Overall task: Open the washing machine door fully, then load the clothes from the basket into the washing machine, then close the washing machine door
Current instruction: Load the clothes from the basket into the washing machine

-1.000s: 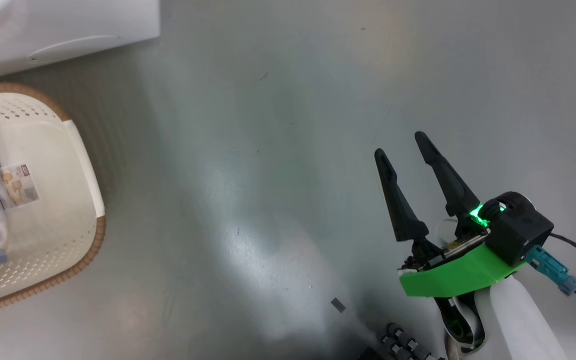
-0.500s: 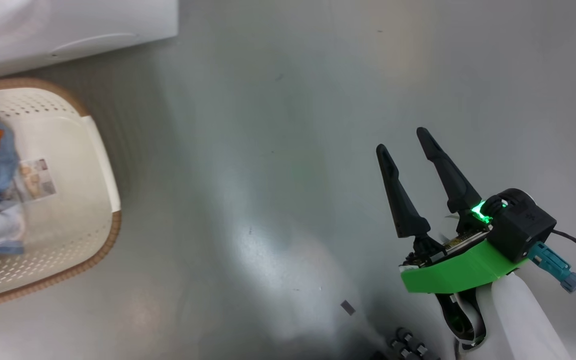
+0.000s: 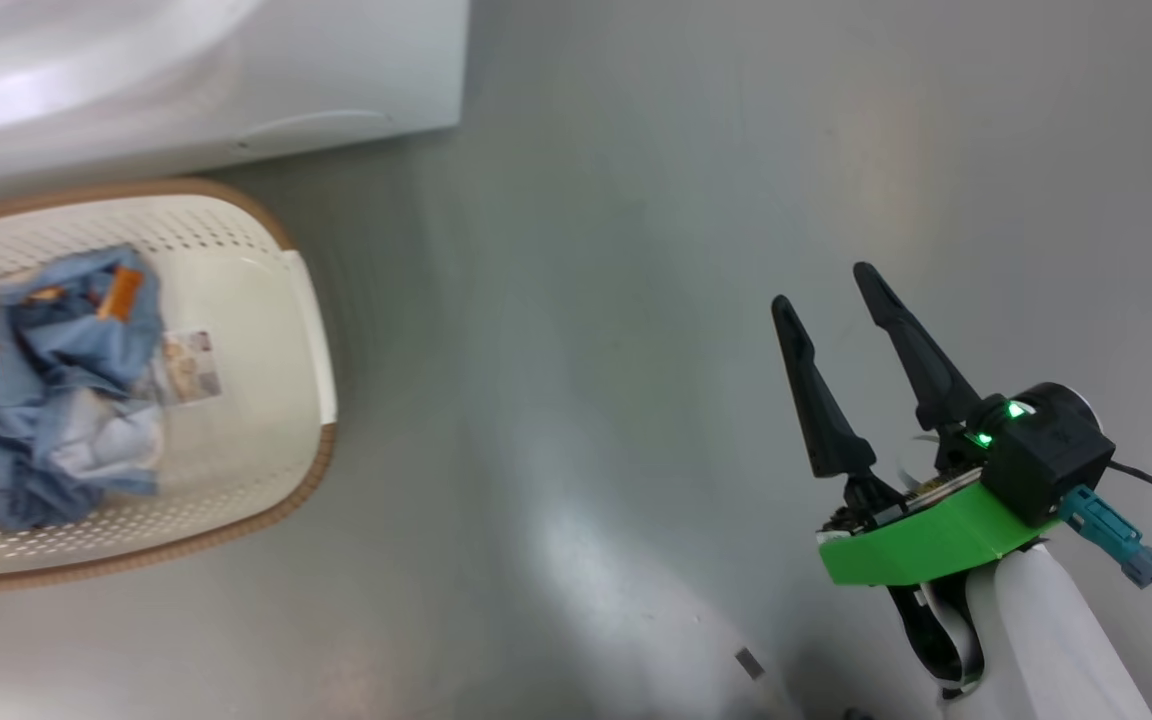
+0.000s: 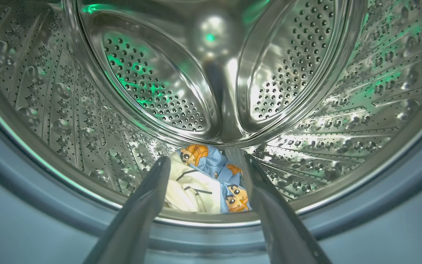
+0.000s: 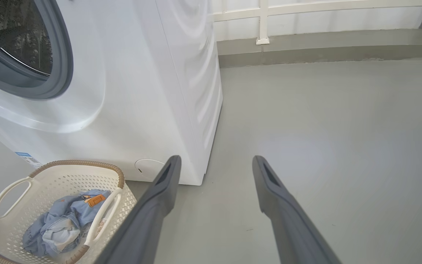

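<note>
**One piece dropped in the drum, more waiting in the basket**

The clothes (image 4: 205, 176) are split between two places; one blue-and-cream piece with orange cartoon prints lies at the bottom of the steel drum (image 4: 152, 80), just inside the grey seal (image 4: 31, 205); the rest, a crumpled blue heap (image 3: 56, 400), sits in the basket (image 3: 306, 470) towards the side away from the right arm. The basket stands on the floor (image 3: 586, 300) just beside the foot of the washing machine (image 3: 236, 60), below its front. The left gripper (image 4: 204, 157) points into the drum, jaws spread wide and holding nothing, the garment lying beyond the tips. The right gripper (image 3: 824, 285) hangs over bare floor well apart from the basket, jaws wide open and empty.

I'd say loading is in hand, with one drop made and the job partly done. The next move calls for drawing the left arm back out past the seal without snagging, then going down into the basket for the heap; the shutting of the door comes last.

Against the earlier head picture, the whole view has swung; more of the basket and machine shows now, which is the camera turning, not the things moving; the right gripper keeps the same open pose.
</note>
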`<state>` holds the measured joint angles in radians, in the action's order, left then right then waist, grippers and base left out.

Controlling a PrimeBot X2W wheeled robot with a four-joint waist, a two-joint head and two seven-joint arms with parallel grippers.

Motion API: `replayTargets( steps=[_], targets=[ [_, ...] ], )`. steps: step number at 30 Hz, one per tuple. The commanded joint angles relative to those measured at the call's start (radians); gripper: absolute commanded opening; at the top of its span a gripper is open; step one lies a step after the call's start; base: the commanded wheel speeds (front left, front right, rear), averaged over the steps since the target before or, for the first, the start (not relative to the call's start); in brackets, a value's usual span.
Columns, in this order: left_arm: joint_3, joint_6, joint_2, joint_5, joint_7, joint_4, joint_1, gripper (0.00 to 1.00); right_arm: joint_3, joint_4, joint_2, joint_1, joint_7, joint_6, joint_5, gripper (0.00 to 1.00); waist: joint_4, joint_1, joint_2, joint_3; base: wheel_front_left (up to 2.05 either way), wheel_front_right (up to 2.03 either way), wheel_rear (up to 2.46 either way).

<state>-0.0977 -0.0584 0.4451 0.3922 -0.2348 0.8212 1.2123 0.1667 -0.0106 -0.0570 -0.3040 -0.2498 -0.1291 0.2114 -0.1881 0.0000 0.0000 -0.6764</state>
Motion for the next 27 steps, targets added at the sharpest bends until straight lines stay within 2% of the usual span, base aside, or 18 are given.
replayTargets(
  steps=[1, 9, 10, 15, 23, 27],
  targets=[
    [0.016, 0.004, 0.042, 0.005, -0.013, -0.052, -0.058, 1.0, 0.013, 0.018, -0.006, 0.042, -0.012, -0.002, -0.017, 1.0, 0.051, 0.0, 0.0, 0.056, 0.0, 0.0, 0.0],
    [0.051, 0.052, -0.019, 0.011, -0.026, -0.308, -0.381, 1.0, -0.001, 0.008, -0.016, 0.088, -0.012, -0.002, -0.035, 1.0, 0.114, 0.0, 0.0, 0.155, 0.0, 0.0, 0.0],
    [0.058, 0.071, -0.037, 0.001, -0.026, -0.393, -0.471, 1.0, -0.005, 0.007, -0.017, 0.1, -0.011, -0.002, -0.038, 1.0, 0.126, 0.0, 0.0, 0.179, 0.0, 0.0, 0.0],
    [0.055, 0.118, -0.089, -0.024, -0.027, -0.578, -0.688, 1.0, -0.017, 0.008, -0.021, 0.129, 0.0, -0.002, -0.045, 1.0, 0.155, 0.0, 0.0, 0.238, 0.0, 0.0, 0.0],
    [0.027, 0.185, -0.148, -0.064, -0.027, -0.761, -0.973, 1.0, -0.021, 0.007, -0.021, 0.183, 0.022, -0.002, -0.055, 1.0, 0.173, 0.0, 0.0, 0.355, 0.0, 0.0, 0.0],
    [0.017, 0.202, -0.167, -0.07, -0.027, -0.81, -1.068, 1.0, -0.03, 0.007, -0.022, 0.209, 0.03, -0.002, -0.058, 1.0, 0.181, 0.0, 0.0, 0.4, 0.0, 0.0, 0.0]
  ],
)
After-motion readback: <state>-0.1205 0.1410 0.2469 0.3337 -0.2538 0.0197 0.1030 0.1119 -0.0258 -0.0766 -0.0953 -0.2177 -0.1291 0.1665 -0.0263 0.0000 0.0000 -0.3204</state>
